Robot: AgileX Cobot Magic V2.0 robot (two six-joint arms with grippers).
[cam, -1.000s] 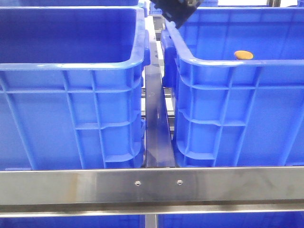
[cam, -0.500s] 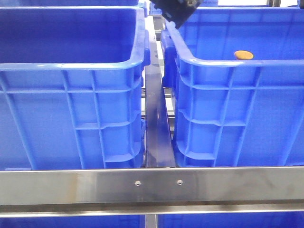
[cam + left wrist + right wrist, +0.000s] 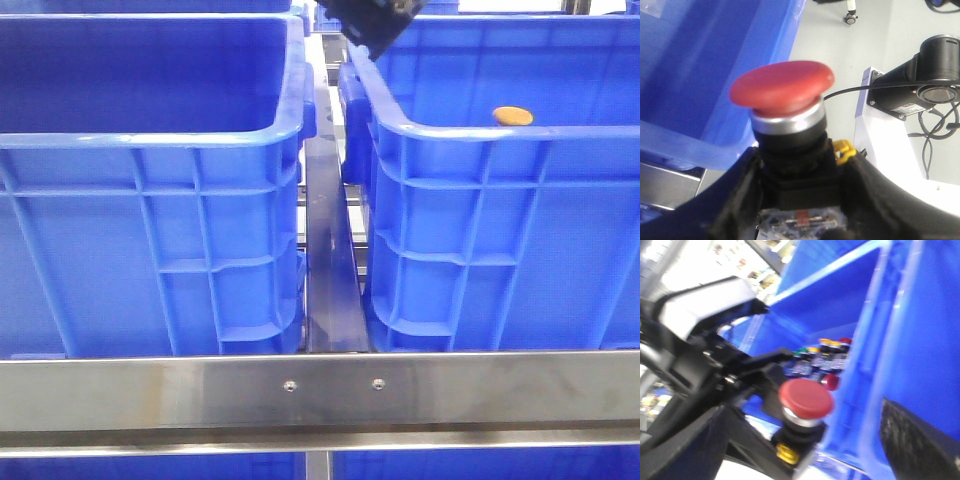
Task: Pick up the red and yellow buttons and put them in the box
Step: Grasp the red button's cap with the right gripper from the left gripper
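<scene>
The left hand (image 3: pixel 800 200) clamps a red button (image 3: pixel 782 90) (mushroom-capped) beside the blue crate (image 3: pixel 700 75).

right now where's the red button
The red button is clamped between the left gripper's fingers, held in the air beside a blue crate; the right wrist view shows it too.

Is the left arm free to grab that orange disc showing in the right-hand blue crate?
Probably not yet. The left gripper is already shut on a red button, so its fingers are full. It would likely have to let that go before taking the orange disc.
</scene>
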